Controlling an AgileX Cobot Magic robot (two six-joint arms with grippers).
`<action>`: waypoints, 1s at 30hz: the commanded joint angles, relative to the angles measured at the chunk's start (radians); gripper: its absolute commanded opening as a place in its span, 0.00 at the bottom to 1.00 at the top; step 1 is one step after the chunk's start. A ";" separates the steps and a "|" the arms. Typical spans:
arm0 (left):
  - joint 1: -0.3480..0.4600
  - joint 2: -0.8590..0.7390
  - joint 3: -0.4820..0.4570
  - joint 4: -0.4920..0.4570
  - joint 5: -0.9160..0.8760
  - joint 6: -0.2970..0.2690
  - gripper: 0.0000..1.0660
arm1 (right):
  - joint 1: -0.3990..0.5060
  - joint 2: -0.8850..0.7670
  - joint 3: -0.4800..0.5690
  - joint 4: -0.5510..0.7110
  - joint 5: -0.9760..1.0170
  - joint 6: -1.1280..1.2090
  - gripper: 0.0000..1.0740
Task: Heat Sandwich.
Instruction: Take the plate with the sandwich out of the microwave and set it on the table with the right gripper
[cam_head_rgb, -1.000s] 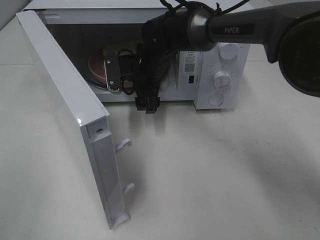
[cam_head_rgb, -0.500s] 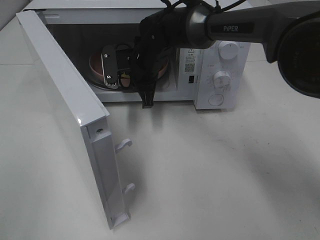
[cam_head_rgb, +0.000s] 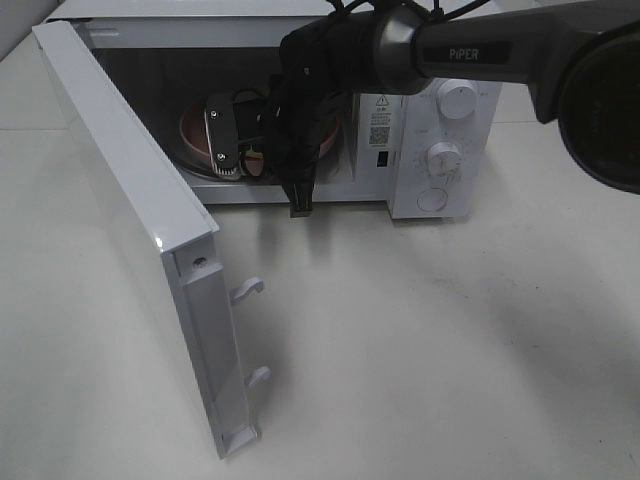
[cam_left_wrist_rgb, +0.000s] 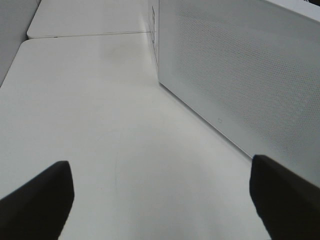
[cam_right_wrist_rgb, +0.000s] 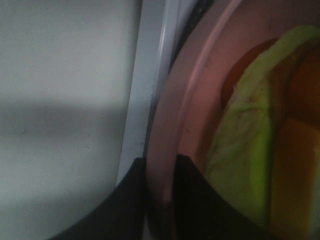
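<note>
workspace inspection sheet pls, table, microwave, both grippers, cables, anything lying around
surface: white table, no spills seen
job's things: sandwich lies on pink plate inside microwave; door wide open
clutter: nothing seen
grippers: right gripper reaches into the cavity, fingers closed on the plate's rim; left gripper open over the table, empty
cables: black cables bundled at the right arm's wrist
surroundings: nothing seen
</note>
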 joint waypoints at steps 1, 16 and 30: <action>0.002 -0.022 0.004 -0.002 -0.003 -0.005 0.84 | -0.003 -0.007 0.009 0.028 0.102 -0.030 0.00; 0.002 -0.022 0.004 -0.002 -0.003 -0.005 0.84 | -0.003 -0.148 0.170 0.027 0.064 -0.273 0.00; 0.002 -0.022 0.004 -0.002 -0.003 -0.005 0.84 | 0.000 -0.320 0.390 0.083 -0.056 -0.461 0.00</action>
